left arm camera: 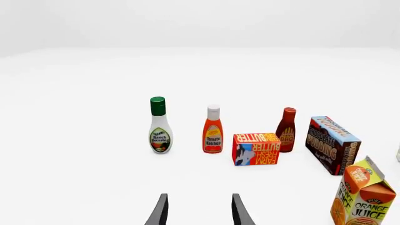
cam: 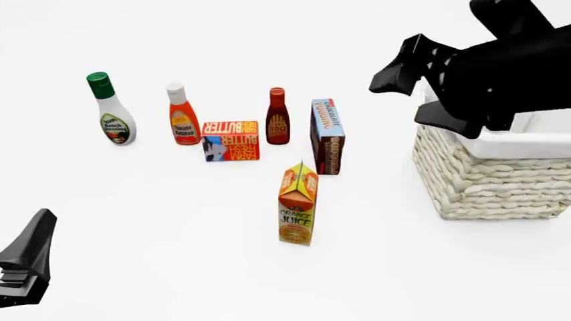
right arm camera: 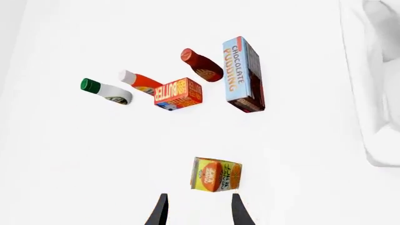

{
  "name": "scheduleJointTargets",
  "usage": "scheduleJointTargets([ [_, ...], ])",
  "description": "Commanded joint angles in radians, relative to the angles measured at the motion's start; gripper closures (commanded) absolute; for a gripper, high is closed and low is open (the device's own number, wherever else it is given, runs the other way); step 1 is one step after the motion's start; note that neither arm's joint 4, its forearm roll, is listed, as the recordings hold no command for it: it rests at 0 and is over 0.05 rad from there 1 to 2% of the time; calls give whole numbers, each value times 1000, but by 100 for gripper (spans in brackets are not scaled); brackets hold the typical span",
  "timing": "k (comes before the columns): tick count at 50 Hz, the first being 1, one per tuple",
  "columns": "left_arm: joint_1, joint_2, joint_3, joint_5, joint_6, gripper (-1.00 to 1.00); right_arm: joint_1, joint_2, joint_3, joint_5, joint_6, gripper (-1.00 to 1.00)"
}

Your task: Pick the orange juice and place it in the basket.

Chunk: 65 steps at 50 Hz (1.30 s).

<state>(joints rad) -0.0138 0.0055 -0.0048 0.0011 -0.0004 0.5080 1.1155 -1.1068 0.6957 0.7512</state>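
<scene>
Task status: not started in effect. The orange juice (cam: 298, 204) stands upright on the bench (cam: 178, 267), untouched, with no pincer in contact. It sits at about 6 o'clock from the chocolate pudding box (cam: 327, 136) and at about 9 o'clock from the basket (cam: 486, 180), well apart from the latter. The basket holds none of the groceries as far as its visible part shows; much of its opening is hidden by the right arm.

Right pincer (right arm camera: 196, 211): raised above the bench near the basket, fingers spread, nothing between them. In the right wrist view the carton top lies just ahead of the fingertips, so the pincer appears roughly lined up over it. Left pincer (left arm camera: 198, 211): low at the near left corner of the bench, fingers spread, empty, well apart from the carton.

Remaining steps, as judged: descend, close on the carton, lift, carry to the basket, release.

Legible markings:
- Carton: "ORANGE JUICE", with "PURE" above it.
- Butter box (cam: 231, 140): "FARM FRESH BUTTER".
- Brown box: "CHOCOLATE PUDDING".
- Green-capped white bottle (cam: 111, 112): "Ranch Dressing".
- White-capped orange-red bottle (cam: 183, 116): "Tomato Ketchup".
- Dark red bottle (cam: 277, 117): "BBQ"; smaller print unreadable.
</scene>
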Motion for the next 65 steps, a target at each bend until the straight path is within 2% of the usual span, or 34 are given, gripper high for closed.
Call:
scheduleJointTargets([
  [1,0,0,0,0,0,-100,59,120,-107,96,-10,-100],
  [5,0,0,0,0,0,-100,56,144,-146,126,-17,-100],
  [18,0,0,0,0,0,-100,98,205,-192,171,45,-100],
  [27,0,0,0,0,0,-100,102,268,-268,244,47,-100],
  [29,0,0,0,0,0,-100,124,276,-271,248,66,-100],
  [31,0,0,0,0,0,-100,168,273,-252,227,114,-100],
  [33,0,0,0,0,0,-100,139,292,-284,256,82,-100],
  [35,0,0,0,0,0,-100,172,288,-268,239,118,-100],
  [38,0,0,0,0,0,-100,162,304,-283,256,112,-100],
  [41,0,0,0,0,0,-100,180,307,-279,253,137,-100],
  [51,0,0,0,0,0,-100,181,349,-340,304,146,-100],
  [54,0,0,0,0,0,-100,203,358,-339,309,166,-100],
  [55,0,0,0,0,0,-100,223,352,-327,298,188,-100],
  [60,0,0,0,0,0,-100,206,385,-376,336,170,-100],
  [65,0,0,0,0,0,-100,224,397,-364,341,198,-100],
])
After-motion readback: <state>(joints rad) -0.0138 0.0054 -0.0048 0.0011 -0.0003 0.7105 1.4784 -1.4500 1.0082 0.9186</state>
